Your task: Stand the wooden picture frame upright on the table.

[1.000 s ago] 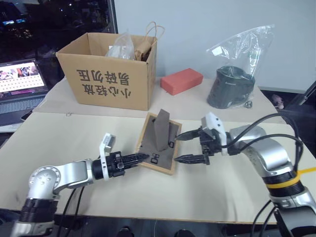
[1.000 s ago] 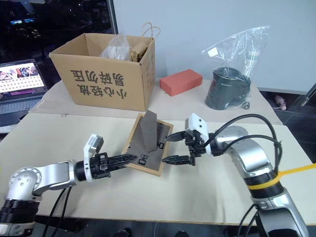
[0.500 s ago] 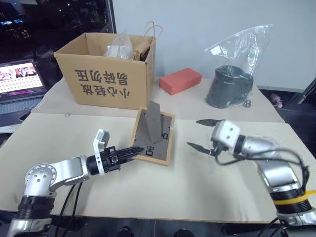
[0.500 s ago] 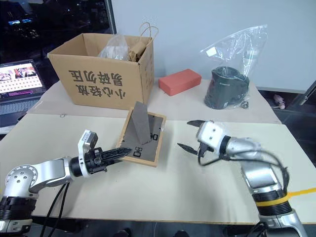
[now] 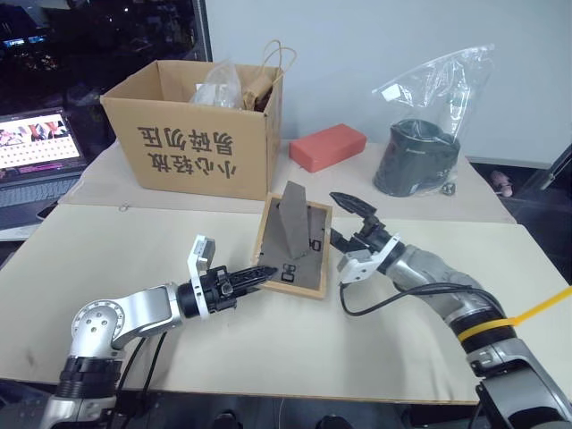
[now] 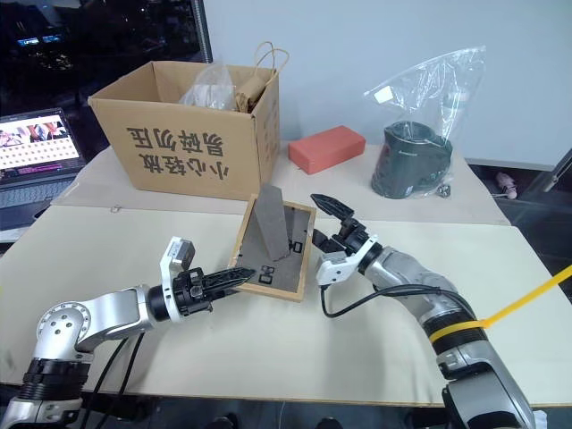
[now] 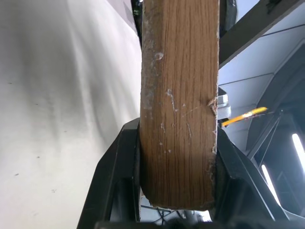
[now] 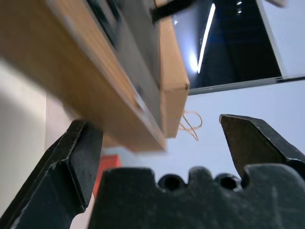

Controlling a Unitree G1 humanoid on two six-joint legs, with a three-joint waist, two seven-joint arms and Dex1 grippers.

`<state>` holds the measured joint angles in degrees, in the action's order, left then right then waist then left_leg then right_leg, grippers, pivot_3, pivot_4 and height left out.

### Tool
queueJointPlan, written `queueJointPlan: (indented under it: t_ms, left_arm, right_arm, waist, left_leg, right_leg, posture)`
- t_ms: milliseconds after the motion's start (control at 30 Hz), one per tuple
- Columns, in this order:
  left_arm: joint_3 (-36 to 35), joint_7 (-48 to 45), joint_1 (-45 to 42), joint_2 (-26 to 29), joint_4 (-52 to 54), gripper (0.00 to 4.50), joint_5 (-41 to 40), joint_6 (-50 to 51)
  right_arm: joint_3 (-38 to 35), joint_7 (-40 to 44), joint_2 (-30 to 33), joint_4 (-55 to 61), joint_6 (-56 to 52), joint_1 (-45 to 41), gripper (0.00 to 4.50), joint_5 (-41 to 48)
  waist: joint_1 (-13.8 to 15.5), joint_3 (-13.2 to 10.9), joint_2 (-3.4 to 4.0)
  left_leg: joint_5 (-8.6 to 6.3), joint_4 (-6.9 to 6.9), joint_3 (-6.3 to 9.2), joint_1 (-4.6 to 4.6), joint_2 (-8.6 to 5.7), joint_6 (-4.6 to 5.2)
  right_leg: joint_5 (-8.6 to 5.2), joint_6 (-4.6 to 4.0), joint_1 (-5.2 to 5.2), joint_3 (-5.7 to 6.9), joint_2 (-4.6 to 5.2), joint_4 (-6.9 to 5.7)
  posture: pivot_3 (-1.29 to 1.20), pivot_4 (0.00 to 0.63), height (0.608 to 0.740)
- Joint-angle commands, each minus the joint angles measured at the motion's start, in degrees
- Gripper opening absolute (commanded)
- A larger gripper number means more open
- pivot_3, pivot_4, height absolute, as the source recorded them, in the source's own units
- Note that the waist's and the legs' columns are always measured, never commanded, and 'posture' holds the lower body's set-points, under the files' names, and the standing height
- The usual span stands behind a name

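**Frame pinched by L gripper, R gripper spread beside it**

Wooden picture frame (image 5: 293,243) sits mid-picture in the head views, held above the table (image 5: 107,259), back side facing camera: dark grey-brown panel, light-wood border, fold-out stand sticking up from it. Frame looks tilted, far edge raised, near-left corner clear of the table too.

L gripper (image 5: 259,273) comes in from lower left, pointing roughly level toward picture centre. Its black fingers are clamped on the frame's near-left edge; L wrist view shows the wood edge (image 7: 178,105) wedged tight between both fingers (image 7: 114,176), jaws pinching it.

R gripper (image 5: 349,223) reaches in from the right, just beside the frame's right edge. Jaws spread wide, one finger up at the frame's upper right corner, other lower near the edge. R wrist view: frame's wooden edge (image 8: 95,90) hangs close ahead of the two wide-apart fingers (image 8: 71,162), nothing between them gripped. Can't tell if either finger touches the wood.

Behind, upper left of picture: cardboard box (image 5: 192,138) w/ printed characters, plastic bag and paper-bag handles poking out. Red brick-shaped block (image 5: 329,146) upper centre. Dark round container in clear plastic bag (image 5: 420,152) upper right. Laptop (image 5: 36,152) w/ lit screen at far left edge.
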<state>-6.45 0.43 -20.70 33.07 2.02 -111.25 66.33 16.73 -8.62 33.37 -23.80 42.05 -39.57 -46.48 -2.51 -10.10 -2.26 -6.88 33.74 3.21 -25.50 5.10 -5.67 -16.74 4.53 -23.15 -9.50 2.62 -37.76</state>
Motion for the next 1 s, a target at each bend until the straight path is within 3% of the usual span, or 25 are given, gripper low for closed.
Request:
queueJointPlan:
  t_ms: [33,167,267,400,467,600,667,700,767,867,1000]
  left_arm:
    - [-0.93,-0.44,-0.65,-1.17,2.81,1.18,-1.75,-0.93]
    - [-1.02,-0.48,0.23,-0.70,3.85,1.18,-1.75,-0.54]
    - [-1.08,-0.32,1.00,0.61,4.66,1.18,-1.75,-0.72]
    - [-0.99,0.62,2.75,2.18,5.91,1.18,-1.49,-2.61]
    - [-1.13,-0.45,3.41,2.66,6.43,1.18,-1.60,-2.91]
    - [-1.05,-1.31,3.84,3.18,7.00,1.18,-0.68,-3.66]
    - [-1.28,-2.42,4.29,3.87,7.47,2.17,0.34,-3.45]
    - [-1.58,-3.64,4.81,4.86,7.98,2.42,0.82,-2.74]
    - [-3.25,-6.19,6.07,7.77,7.85,3.23,0.96,-1.59]
    - [-6.31,-10.37,7.26,12.48,6.06,4.33,1.11,-0.43]
    - [-10.23,-16.47,8.41,17.36,5.52,4.50,4.71,0.44]
  right_arm:
    - [1.64,-3.77,-0.52,-0.20,1.52,-1.72,4.47,-2.50]
    - [2.46,-5.02,-1.04,-1.25,2.05,-1.99,4.47,-1.93]
    - [2.05,-5.02,-0.93,-1.34,2.40,-1.61,3.79,-0.34]
    - [1.44,-5.03,-0.87,-0.82,2.15,-1.41,2.39,0.46]
    - [1.56,-4.51,-0.75,-0.99,2.21,-1.45,1.94,1.03]
    - [1.51,-3.17,-0.52,-2.01,2.80,-1.94,1.92,2.56]
    - [1.48,-3.00,-0.44,-2.44,3.02,-2.31,1.91,2.67]
    - [1.40,-2.90,-0.37,-2.73,3.15,-2.53,1.89,2.82]
    - [1.22,-2.65,-0.12,-3.46,3.68,-2.99,1.33,3.14]
    - [1.10,-2.09,0.24,-4.71,4.72,-3.46,1.30,3.90]
    - [0.93,0.61,0.35,-6.41,5.86,-4.03,1.30,7.59]
  waist:
    - [0.02,0.00,0.00]
    - [-0.12,0.00,0.00]
    - [-0.17,0.00,0.00]
    - [-0.11,0.00,0.00]
    - [-0.18,0.00,0.00]
    - [-0.13,0.00,0.00]
    - [-0.16,0.00,0.00]
    - [-0.17,0.00,0.00]
    - [-0.26,0.00,0.00]
    - [-0.54,0.00,0.00]
    - [-0.81,-0.02,-0.02]
  left_leg:
    - [0.00,0.00,0.01,0.00,0.00,0.00]
    - [0.00,0.02,0.02,0.01,-0.01,0.00]
    - [0.00,0.02,0.03,0.04,-0.01,0.00]
    - [0.00,0.06,0.03,0.04,-0.02,0.01]
    - [0.00,0.07,0.03,0.06,-0.01,0.01]
    - [0.00,0.08,0.04,0.11,-0.02,0.01]
    - [0.00,0.09,0.04,0.11,-0.02,0.01]
    - [0.01,0.09,0.04,0.11,-0.02,0.01]
    - [0.00,0.08,0.04,0.12,-0.02,0.01]
    - [0.00,0.05,0.05,0.13,-0.02,0.01]
    - [0.00,0.07,0.04,0.13,-0.02,0.01]
  right_leg:
    - [0.00,0.00,0.00,0.00,0.00,0.00]
    - [0.00,0.00,0.00,0.00,0.00,-0.06]
    - [0.00,0.00,0.00,0.00,0.00,-0.14]
    - [0.00,0.00,0.02,0.00,0.00,-0.17]
    - [0.00,0.00,0.02,0.00,0.00,-0.19]
    - [0.00,0.00,0.06,0.00,0.00,-0.21]
    - [0.00,0.00,0.07,0.00,0.00,-0.21]
    - [0.00,0.00,0.07,0.00,0.00,-0.22]
    - [0.00,0.00,0.07,0.00,-0.01,-0.22]
    - [0.00,-0.01,0.03,0.00,-0.01,-0.25]
    - [-0.01,0.00,0.04,0.01,-0.01,-0.24]
  posture:
    - [0.00,0.150,0.738]
    - [0.00,0.150,0.738]
    - [0.00,0.150,0.738]
    - [0.00,0.150,0.738]
    - [0.00,0.150,0.738]
    - [0.00,0.150,0.738]
    - [0.00,0.150,0.738]
    - [0.00,0.150,0.738]
    - [0.00,0.150,0.738]
    - [0.00,0.150,0.738]
    - [0.00,0.150,0.738]
